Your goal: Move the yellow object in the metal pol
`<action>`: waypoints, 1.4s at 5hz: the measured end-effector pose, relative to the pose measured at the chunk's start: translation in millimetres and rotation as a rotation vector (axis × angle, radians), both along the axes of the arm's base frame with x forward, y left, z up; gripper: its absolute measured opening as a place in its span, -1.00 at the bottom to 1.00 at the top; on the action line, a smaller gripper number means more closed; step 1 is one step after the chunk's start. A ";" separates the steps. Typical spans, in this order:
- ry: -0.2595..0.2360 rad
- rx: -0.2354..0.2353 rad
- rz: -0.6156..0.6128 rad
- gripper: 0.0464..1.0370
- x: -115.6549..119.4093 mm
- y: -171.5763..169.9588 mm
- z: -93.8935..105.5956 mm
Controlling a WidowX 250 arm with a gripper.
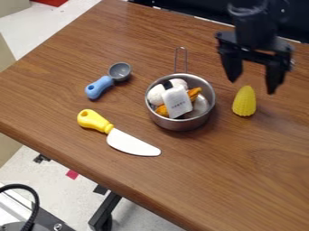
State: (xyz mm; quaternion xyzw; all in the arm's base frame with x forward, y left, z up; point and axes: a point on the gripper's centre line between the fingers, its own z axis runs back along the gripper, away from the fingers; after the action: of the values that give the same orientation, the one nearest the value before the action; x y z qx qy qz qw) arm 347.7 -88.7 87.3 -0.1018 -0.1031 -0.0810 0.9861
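The black gripper (252,85) hangs at the upper right, its two fingers apart and pointing down with nothing between them. Just below the fingertips stands a yellow corn cob (244,102) on the table, narrow end up, right of the metal pot. The metal pot (208,108) has a wire handle pointing to the top edge. It holds a white and black item, a white packet with print, and an orange piece partly hidden under them.
Left of the pot lies a blue-handled grey scoop (100,86). A toy knife (131,143) with a yellow handle rests below left of the pot. The wooden table's (78,158) near edge runs diagonally across the lower left.
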 end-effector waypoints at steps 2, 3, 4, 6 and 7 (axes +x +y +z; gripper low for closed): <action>-0.021 0.028 0.047 0.93 2.8 5.2 -6.5; -0.004 0.068 0.054 0.93 4.3 4.6 -25.5; 0.009 0.081 0.059 0.93 3.1 -0.2 -34.9; -0.007 0.101 0.082 0.28 5.6 1.3 -36.1; -0.005 0.110 0.096 -0.13 5.3 3.1 -36.6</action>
State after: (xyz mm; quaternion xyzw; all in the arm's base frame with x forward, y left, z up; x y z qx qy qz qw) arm 353.0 -85.6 50.7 -0.0424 -0.1056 -0.0394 0.9927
